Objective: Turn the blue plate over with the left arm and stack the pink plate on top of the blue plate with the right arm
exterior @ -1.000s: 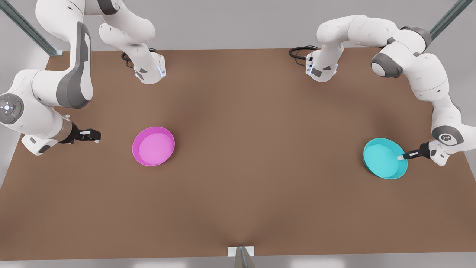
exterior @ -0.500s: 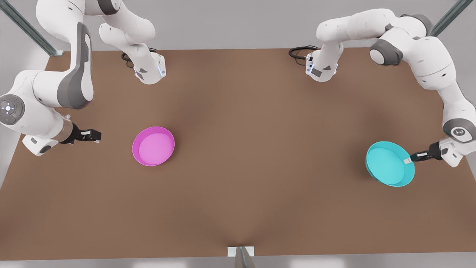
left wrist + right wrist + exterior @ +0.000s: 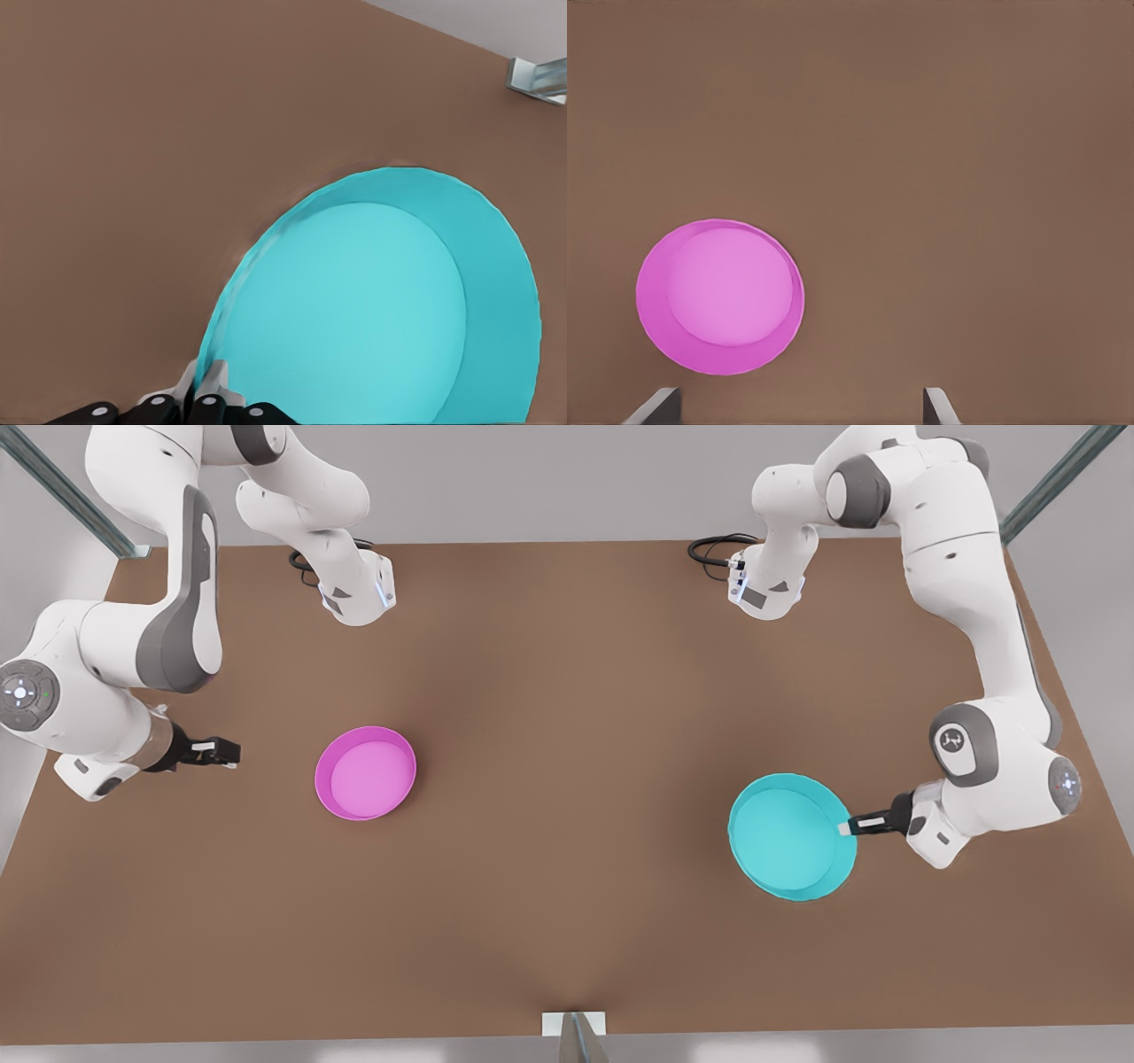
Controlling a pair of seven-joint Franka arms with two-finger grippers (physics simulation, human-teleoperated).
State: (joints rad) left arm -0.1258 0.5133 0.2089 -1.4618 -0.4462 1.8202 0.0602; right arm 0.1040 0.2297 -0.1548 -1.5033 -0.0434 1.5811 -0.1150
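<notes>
Cyan blue plate [image 3: 788,841] carried leftward by left gripper [image 3: 843,828], lifted

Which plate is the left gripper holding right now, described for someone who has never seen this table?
Look at the brown table, then toward the front view's right, where the left gripper is shut on a rim. That is the blue plate, round, shallow and open side up. The pink plate lies apart toward the front view's left, near the open right gripper; colour separates them.
</notes>
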